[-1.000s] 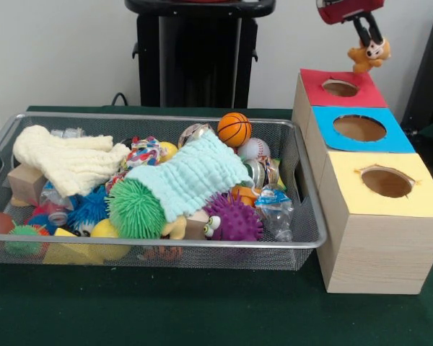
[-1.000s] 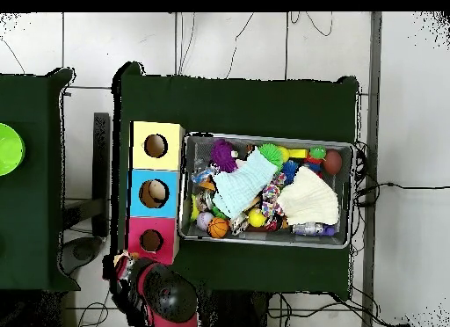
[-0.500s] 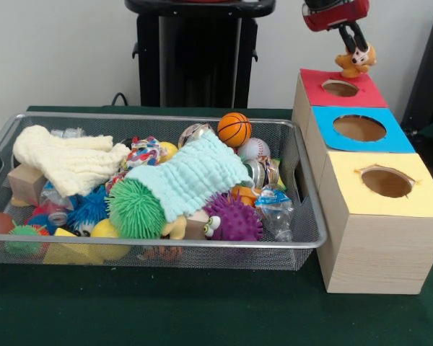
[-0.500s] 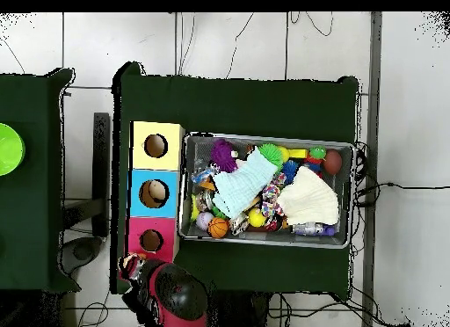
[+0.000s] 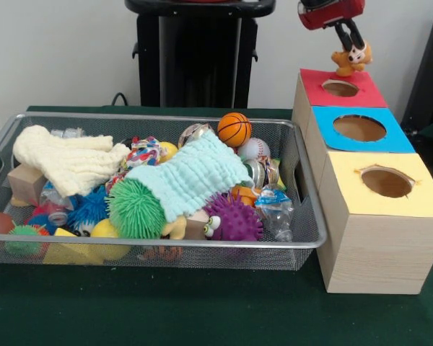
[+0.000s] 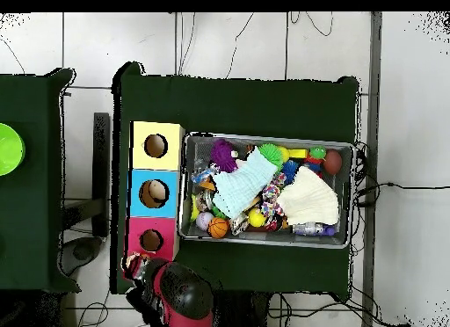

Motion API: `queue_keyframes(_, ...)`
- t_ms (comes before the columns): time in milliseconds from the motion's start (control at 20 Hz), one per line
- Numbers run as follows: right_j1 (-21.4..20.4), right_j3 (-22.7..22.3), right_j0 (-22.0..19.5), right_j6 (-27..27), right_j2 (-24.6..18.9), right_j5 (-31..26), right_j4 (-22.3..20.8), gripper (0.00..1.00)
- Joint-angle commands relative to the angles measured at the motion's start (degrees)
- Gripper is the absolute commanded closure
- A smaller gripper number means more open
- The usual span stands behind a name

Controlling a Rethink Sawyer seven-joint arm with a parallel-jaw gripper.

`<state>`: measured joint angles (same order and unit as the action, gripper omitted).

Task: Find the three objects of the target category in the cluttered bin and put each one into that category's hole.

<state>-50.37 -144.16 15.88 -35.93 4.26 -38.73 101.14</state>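
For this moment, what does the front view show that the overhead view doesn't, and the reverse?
Only the front view shows the hand shut on an orange-tan plush animal, held above the back of the red-topped hole, plus the box's pale wooden sides.

Only the overhead view shows the arm's red and black body, a green round object at the picture's left edge, and the tiled floor with cables.

Both show the wire mesh bin of toys, the mint cloth, the cream cloth and the three holes.
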Motion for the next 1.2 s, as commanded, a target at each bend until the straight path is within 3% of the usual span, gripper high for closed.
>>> queue_keyframes(50, 1.1, 6.8, -2.7, 9.6, -1.5, -2.2, -3.4, 1.0)
queue_keyframes(700, 0.1, 10.3, -5.7, 1.7, -3.9, -2.1, -10.4, 1.0)
queue_keyframes(1200, 2.4, 12.0, -3.7, 6.9, -4.1, -1.3, -4.1, 1.0)
